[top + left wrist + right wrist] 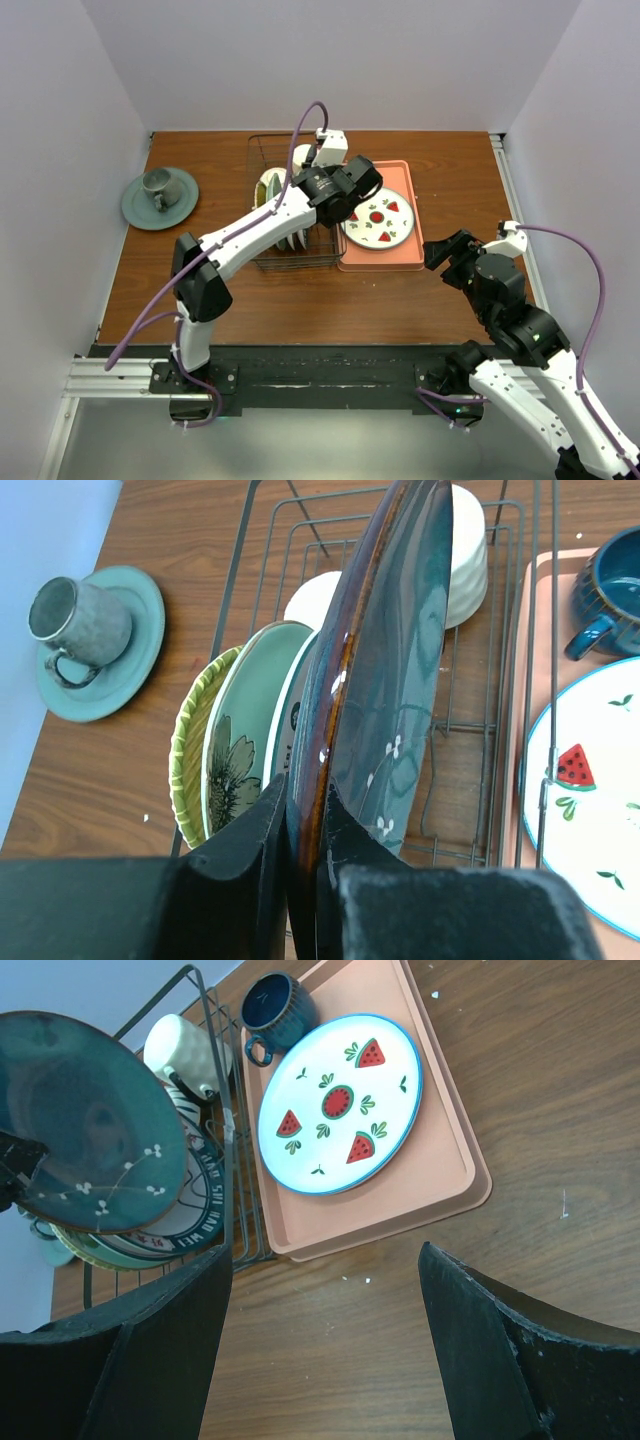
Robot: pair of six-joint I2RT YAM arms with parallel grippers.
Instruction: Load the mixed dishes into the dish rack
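Nearest the lens in the left wrist view: left gripper [303, 815], pinched tight on the lower rim of the dark teal plate [385, 680], one finger on each face. Held on edge, almost upright, over the dish rack [300, 266], itself at about 12 o'clock from the table's middle in the top view. Cannot tell whether the bottom edge rests between the wires; hidden behind the fingers.

Right gripper [328, 1260]: wide apart, holding nothing, over bare wood at about 4 o'clock from the rack.

Possible trouble, as a judgement only: glossy glaze and a grip on just a narrow bit of rim, so could swing or slide out if let go before being seated. Very close at 9 o'clock to the patterned plate [195, 1215], then the mint-green plate [245, 730] and the yellow textured plate [188, 750], all leaning together. Risk of knocking the row over or chipping a rim with any sideways push. Might also catch a wire on the way down, or tip toward the pink tray [440, 1190] at 3 o'clock.

Look of the held plate: deep teal, shiny with reflections, brown edge, small white blossoms on thin stems near the lower part.
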